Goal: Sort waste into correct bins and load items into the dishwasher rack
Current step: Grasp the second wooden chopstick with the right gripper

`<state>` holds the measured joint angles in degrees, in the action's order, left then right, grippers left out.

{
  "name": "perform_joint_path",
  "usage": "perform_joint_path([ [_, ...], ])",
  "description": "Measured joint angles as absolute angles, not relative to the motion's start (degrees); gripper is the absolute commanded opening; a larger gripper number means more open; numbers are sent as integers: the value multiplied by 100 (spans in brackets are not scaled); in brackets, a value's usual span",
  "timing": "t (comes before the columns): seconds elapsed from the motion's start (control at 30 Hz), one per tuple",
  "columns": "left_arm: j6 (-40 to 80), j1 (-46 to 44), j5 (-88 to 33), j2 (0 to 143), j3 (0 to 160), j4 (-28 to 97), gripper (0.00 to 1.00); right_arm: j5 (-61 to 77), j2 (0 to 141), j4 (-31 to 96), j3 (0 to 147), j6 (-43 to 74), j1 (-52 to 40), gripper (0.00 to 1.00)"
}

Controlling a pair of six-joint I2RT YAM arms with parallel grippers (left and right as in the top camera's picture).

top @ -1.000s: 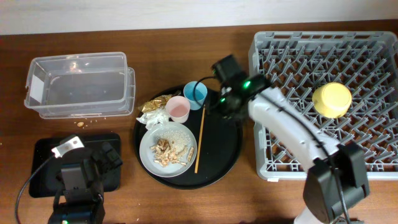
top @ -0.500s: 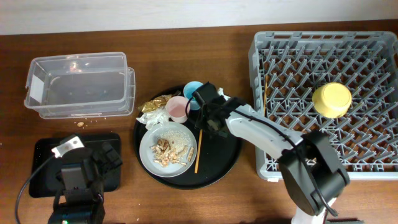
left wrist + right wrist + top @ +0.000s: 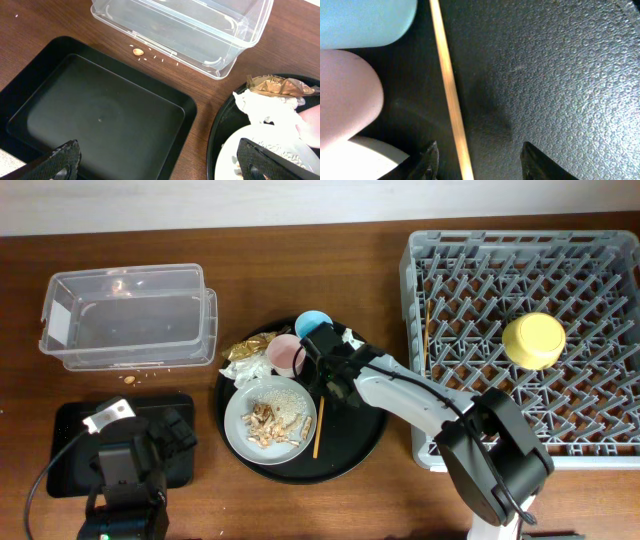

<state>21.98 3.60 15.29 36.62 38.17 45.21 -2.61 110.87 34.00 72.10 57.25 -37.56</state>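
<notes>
At the far left of the desk [image 3: 300, 260] we see the clear tub [image 3: 125, 315], a few crumbs lying just in front of it. Below it sits the shallow black tray [image 3: 100, 115]. The left pincer [image 3: 160, 162] hangs over this tray, spread wide and holding nothing.

On the round black tray [image 3: 355, 435] we find the gold-brown wrapper [image 3: 245, 350] touching the white tissue [image 3: 250, 368]. Just below them is the grey plate [image 3: 238, 435] carrying food scraps [image 3: 272, 420]. The pink cup [image 3: 283, 352] and the blue cup [image 3: 312, 323] stand side by side at the tray's far edge.

The right pincer [image 3: 480, 160] is down at the tray, released, its fingers apart either side of a chopstick [image 3: 447, 90] lying flat there, with a gap showing on both sides.

In the rack [image 3: 600, 280] at the right we see a second chopstick [image 3: 427, 330] near its left wall, and the yellow bowl [image 3: 533, 340] farther right.
</notes>
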Motion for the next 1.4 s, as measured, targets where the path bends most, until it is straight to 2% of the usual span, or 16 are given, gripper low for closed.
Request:
perform_joint_path([
  [0.17,2198,360,1529,3662,3817,4523,99,-257,11257,3297,7212,5728,-3756,54],
  [0.37,2198,360,1529,3662,3817,4523,99,-270,11264,3339,7210,5736,-3754,39],
  [0.9,2198,360,1531,3662,3817,4523,99,-298,11310,3553,7371,5673,-3754,38],
  [1.0,2198,360,1529,3662,3817,4523,99,-191,11323,3529,7446,5498,-3754,43],
  [1.4,2198,360,1529,3662,3817,4523,99,-305,11469,3616,7533,5352,-3760,42],
])
